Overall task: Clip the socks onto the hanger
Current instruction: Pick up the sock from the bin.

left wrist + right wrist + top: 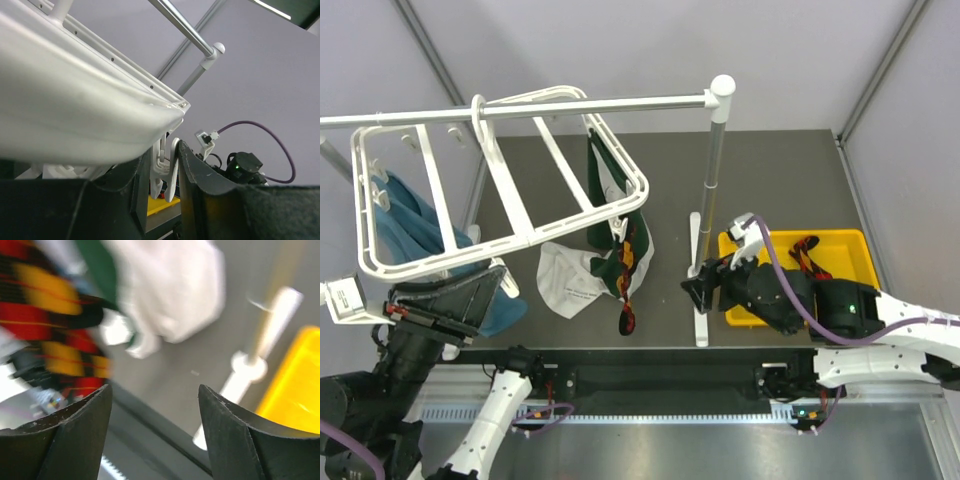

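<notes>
The white hanger (510, 205) hangs from a silver rail. A dark green sock (605, 185) and an argyle sock (638, 250) hang at its right corner. A white-grey sock (568, 280) lies below them. My left gripper (485, 290) is under the frame's near-left corner. In the left wrist view the left gripper (162, 150) is closed on a small white clip (167, 172) under the hanger's rim (75, 115). My right gripper (698, 283) is open and empty, right of the socks. The blurred right wrist view shows the right gripper (155, 387), the argyle sock (55, 325) and the white sock (175, 290).
A blue sock (400, 225) hangs at the frame's left side. A yellow tray (850, 240) at right holds another argyle sock (807, 255). The rail's upright post (712, 170) and white base (701, 320) stand just beside my right gripper.
</notes>
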